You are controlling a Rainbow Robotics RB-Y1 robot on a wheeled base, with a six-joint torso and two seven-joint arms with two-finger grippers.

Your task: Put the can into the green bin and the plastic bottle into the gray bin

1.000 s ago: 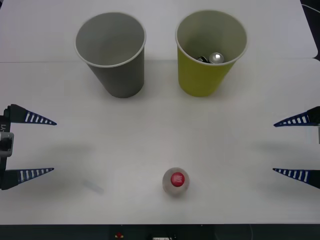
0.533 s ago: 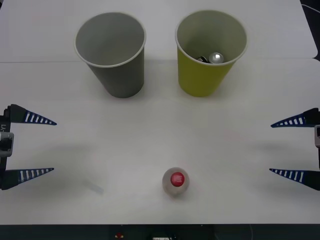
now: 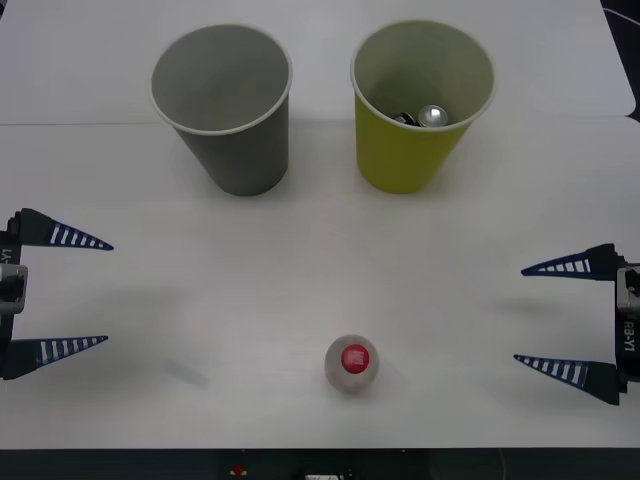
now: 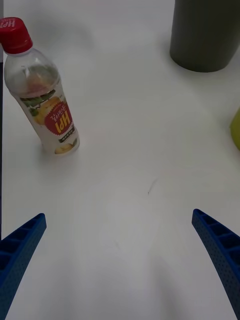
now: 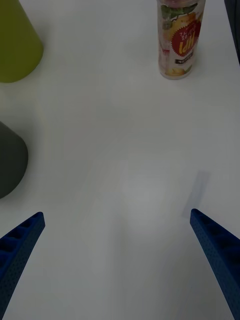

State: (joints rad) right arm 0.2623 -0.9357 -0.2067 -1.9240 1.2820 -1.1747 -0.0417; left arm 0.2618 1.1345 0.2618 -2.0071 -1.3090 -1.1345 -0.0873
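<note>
We see a white table (image 3: 320, 270) carrying two big paper cups side by side at its far part. The gray bin (image 3: 225, 105) stands upright on the left, its gray inside bare as far as we can see. The green bin (image 3: 420, 105) stands upright just to its right, apart from it, and the can (image 3: 432, 116) lies inside it, its shiny silver top showing low against the near wall with a dark bit beside it.

Our left gripper (image 3: 75, 292) hovers at the left edge of the table, its two blue ribbed fingers spread wide, holding nothing and touching nothing. Our right gripper (image 3: 555, 317) hovers over the right side, fingers likewise spread wide with nothing between them. In each wrist view the arm's own fingertips sit far apart over bare tabletop.

The plastic bottle (image 3: 351, 362) stands upright near the front edge of the table, between the two grippers and well apart from both cups, closer to the right gripper than the left. From above we see its red cap (image 3: 354, 358); in the right wrist view its clear body and fruit-printed label (image 4: 59, 121) show plainly.

Compared with a second ago, our right gripper has come inward from the table's right edge and a little nearer the front, toward the bottle. The left gripper, cups, can and bottle sit as they did.
</note>
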